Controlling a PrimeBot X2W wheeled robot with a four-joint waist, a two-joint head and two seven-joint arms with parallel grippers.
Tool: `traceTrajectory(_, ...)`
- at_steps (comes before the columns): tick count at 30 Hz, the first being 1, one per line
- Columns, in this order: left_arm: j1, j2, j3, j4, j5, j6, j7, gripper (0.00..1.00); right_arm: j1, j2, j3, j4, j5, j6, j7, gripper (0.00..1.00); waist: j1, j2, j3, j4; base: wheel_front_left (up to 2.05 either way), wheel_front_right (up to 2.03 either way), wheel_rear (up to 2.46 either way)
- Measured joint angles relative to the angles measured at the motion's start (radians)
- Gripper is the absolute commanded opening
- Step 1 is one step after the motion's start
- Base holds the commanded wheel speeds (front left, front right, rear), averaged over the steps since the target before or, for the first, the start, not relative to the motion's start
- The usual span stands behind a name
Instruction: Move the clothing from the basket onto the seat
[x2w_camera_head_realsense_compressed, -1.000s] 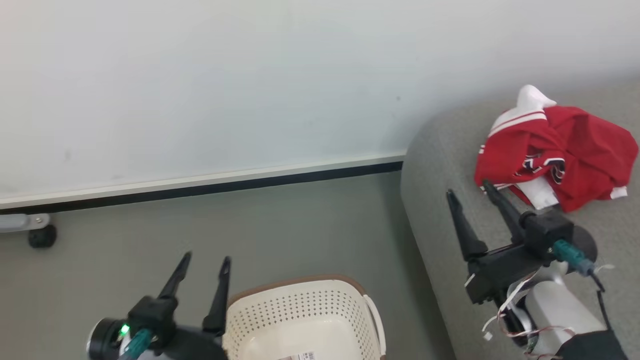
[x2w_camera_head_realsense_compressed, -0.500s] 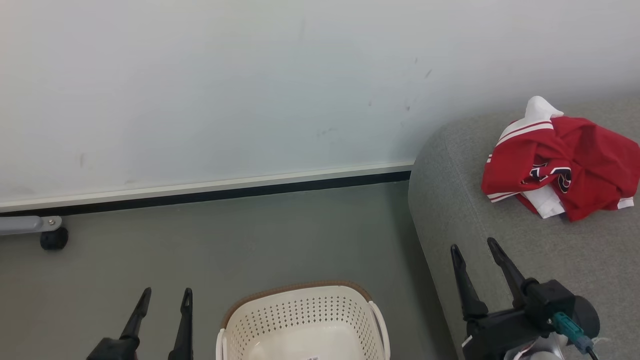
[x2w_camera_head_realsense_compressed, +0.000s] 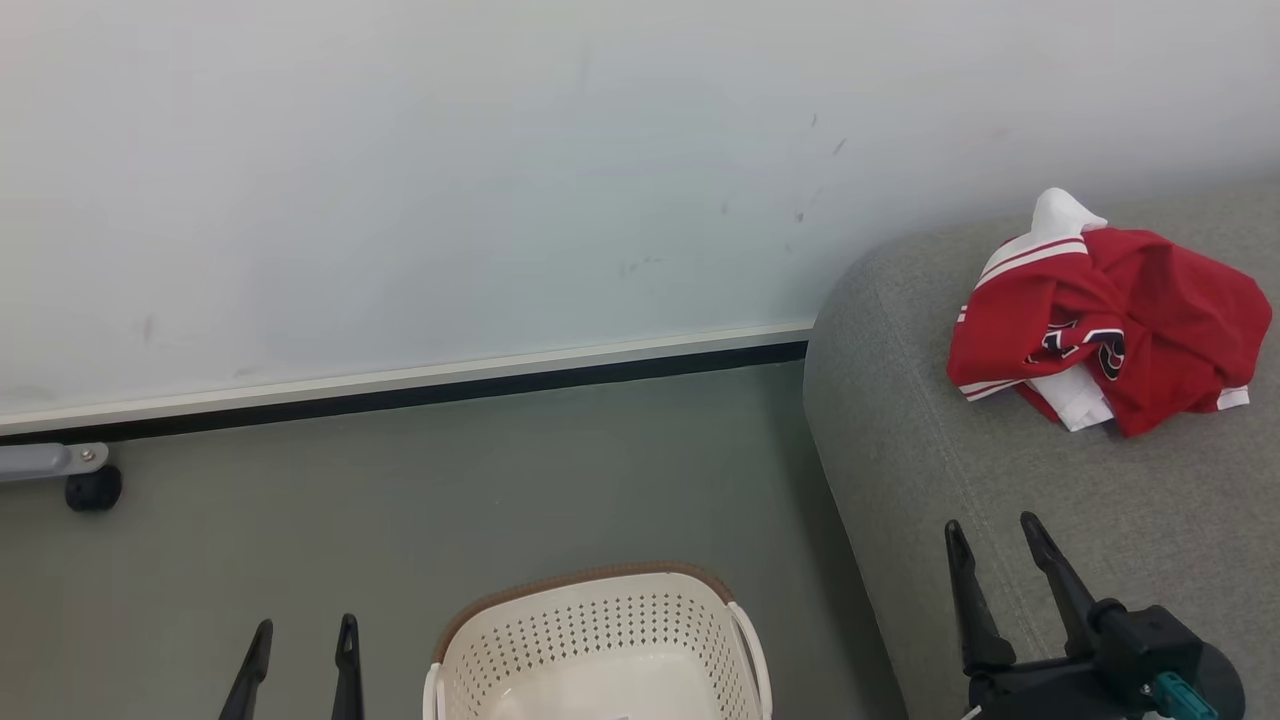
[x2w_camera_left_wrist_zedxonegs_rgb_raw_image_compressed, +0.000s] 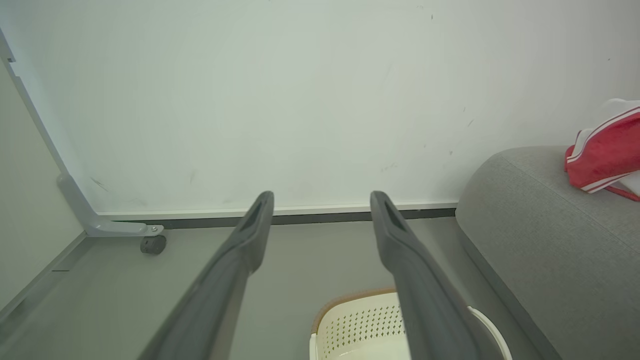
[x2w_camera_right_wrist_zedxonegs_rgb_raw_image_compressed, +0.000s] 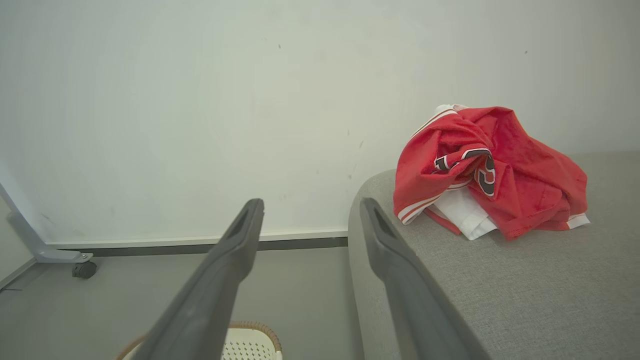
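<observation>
A crumpled red and white garment (x2w_camera_head_realsense_compressed: 1110, 325) lies on the light-grey sofa seat (x2w_camera_head_realsense_compressed: 960, 480) at the right, also seen in the right wrist view as the garment (x2w_camera_right_wrist_zedxonegs_rgb_raw_image_compressed: 487, 170) on the seat (x2w_camera_right_wrist_zedxonegs_rgb_raw_image_compressed: 525, 295). The cream perforated basket (x2w_camera_head_realsense_compressed: 600, 640) with a brown rim stands on the floor at the bottom centre; its visible inside holds no clothing. My right gripper (x2w_camera_head_realsense_compressed: 993, 525) is open over the seat's front part, well short of the garment, with nothing between its fingers. My left gripper (x2w_camera_head_realsense_compressed: 305, 630) is open at the lower left, beside the basket, holding nothing.
A pale wall with a dark baseboard (x2w_camera_head_realsense_compressed: 400, 385) runs behind the grey floor (x2w_camera_head_realsense_compressed: 450, 480). A grey metal leg with a black caster (x2w_camera_head_realsense_compressed: 92, 488) stands at the far left. The sofa's rounded corner (x2w_camera_left_wrist_zedxonegs_rgb_raw_image_compressed: 480, 180) sits close to the basket (x2w_camera_left_wrist_zedxonegs_rgb_raw_image_compressed: 360, 325).
Both arms have drawn back toward the bottom edge; the right gripper has moved away from the garment, which stays on the seat. The camera has shifted a little.
</observation>
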Motion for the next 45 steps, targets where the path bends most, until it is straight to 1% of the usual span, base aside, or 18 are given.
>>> traceTrajectory(7, 0.007, -0.017, 0.009, -0.020, 0.029, 0.000, 0.000, 1.00, 0.012, 0.000, -0.019, -0.023, -0.004, -0.001, 0.000, 1.00, 0.0000, 0.0000, -0.007, 0.005, 0.00, 0.00, 0.00)
traceTrajectory(24, 0.028, -0.024, 0.028, -0.058, 0.065, 0.000, 0.000, 1.00, 0.041, 0.007, -0.043, -0.050, -0.021, -0.008, 0.000, 1.00, 0.0000, 0.0000, 0.002, 0.025, 0.00, 0.00, 0.00)
traceTrajectory(25, 0.028, -0.026, 0.029, -0.059, 0.065, 0.000, 0.000, 0.00, 0.041, 0.008, -0.044, -0.051, -0.025, -0.008, 0.000, 0.00, 0.0000, 0.0000, 0.003, 0.026, 0.00, 0.00, 0.00)
traceTrajectory(33, 0.035, -0.051, 0.021, 0.002, 0.058, -0.002, 0.006, 0.00, 0.081, 0.031, -0.032, 0.010, -0.023, -0.008, 0.005, 0.00, 0.0000, 0.0000, 0.005, 0.028, 0.00, 0.00, 0.00)
traceTrajectory(38, 0.034, -0.053, 0.029, 0.010, 0.025, -0.011, 0.019, 0.00, 0.081, 0.037, -0.054, 0.015, 0.021, 0.001, 0.019, 0.00, 0.0000, 0.0001, 0.006, 0.030, 0.00, 0.00, 0.00)
traceTrajectory(45, 0.026, -0.060, 0.047, 0.021, -0.079, -0.029, 0.047, 0.00, 0.077, 0.047, -0.083, 0.023, 0.113, 0.020, 0.046, 0.00, 0.0000, 0.0001, 0.007, 0.034, 0.00, 0.00, 0.00)
